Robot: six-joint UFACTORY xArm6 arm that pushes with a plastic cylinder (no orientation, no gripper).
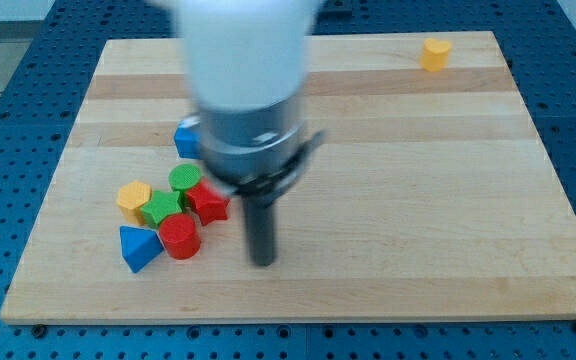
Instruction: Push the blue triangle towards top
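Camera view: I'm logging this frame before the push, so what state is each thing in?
my tip: down at the board, right of the red cylinder, apart from it.
blue triangle: flat, bottom-left of the cluster, untouched.
red cylinder: upright, beside the blue triangle.
red star: flat, in the cluster.
green star: flat.
green cylinder: upright.
yellow hexagon: flat.
blue block: partly hidden by the arm.
yellow block: alone, top right.

Light wooden desk [418, 200] with 8 blocks on it. 7 sit bunched at the view's left: blue triangle [138, 247], red cylinder [180, 237], red star [208, 202], green star [161, 209], green cylinder [185, 178], yellow hexagon [134, 196], blue block [187, 140]. A yellow heart [435, 53] is alone at the top right.
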